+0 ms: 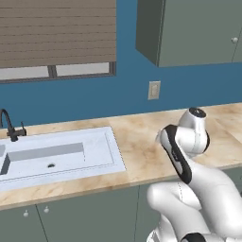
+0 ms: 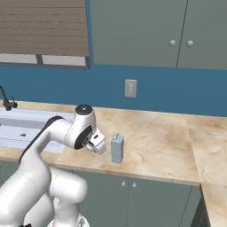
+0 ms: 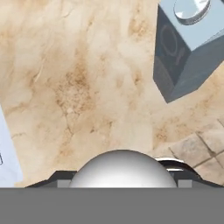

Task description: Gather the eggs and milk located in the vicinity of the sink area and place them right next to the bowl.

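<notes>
Egg (image 3: 122, 168) sits gripped between the jaws above the counter (image 3: 87, 87), milk carton (image 3: 188, 48) nearby.

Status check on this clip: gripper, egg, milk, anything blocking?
Gripper closed on the egg. Milk carton upright on the counter beside the hand, untouched. Nothing in the way.

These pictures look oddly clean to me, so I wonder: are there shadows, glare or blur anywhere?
Right base view: the milk carton is sharp and casts almost no shadow on the counter. Left base view: even, flat light on the sink, no glare. Hand view: the carton looms large and skewed; the egg shows soft shading.
</notes>
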